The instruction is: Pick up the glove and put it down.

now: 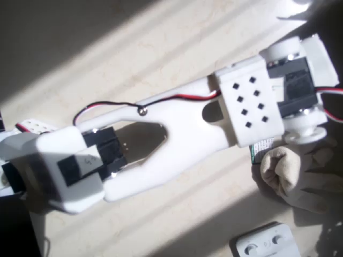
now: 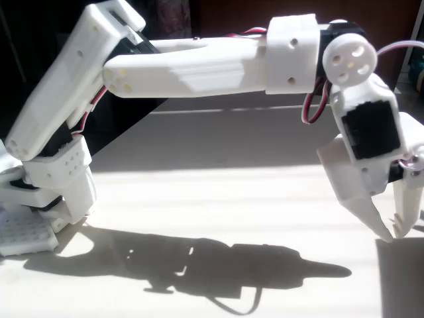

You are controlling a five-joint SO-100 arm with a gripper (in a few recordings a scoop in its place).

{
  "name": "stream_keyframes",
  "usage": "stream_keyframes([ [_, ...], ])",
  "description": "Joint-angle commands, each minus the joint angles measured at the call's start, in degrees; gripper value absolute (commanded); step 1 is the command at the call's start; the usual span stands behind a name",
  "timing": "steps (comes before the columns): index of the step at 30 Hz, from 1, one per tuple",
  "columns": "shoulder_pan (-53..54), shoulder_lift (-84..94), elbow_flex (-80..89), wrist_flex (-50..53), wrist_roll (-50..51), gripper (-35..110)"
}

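Hanging with its 2 fingers slightly parted and empty, the gripper [image 2: 391, 232] is pointing down beside the glove [image 1: 292, 171] lying on the table [image 1: 177, 48]; being soft and light, it is probably best pinched at a bunched fold.

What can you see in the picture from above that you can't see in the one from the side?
From above, the overhead view has the cream glove on the table beside the arm, a small green-and-white card peeking out next to it, and a white device with round buttons at the bottom edge. The fixed view from the side has the gripper, pointing down with its tips close together just above the table, and the arm's dark shadow. Both have the white arm and the pale, sunlit table.
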Motion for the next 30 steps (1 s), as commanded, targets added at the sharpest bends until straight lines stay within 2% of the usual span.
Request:
stream_keyframes([
  [1,-0.09,0.62,-1.14,-0.44,0.26,1],
  [10,-0.09,1.41,-1.14,-0.35,-0.26,1],
  [16,-0.09,12.13,2.46,-0.44,-0.26,1],
  [22,-0.09,29.18,18.9,-2.02,-0.26,1],
  [30,1.32,53.17,44.91,-17.75,-0.26,1],
])
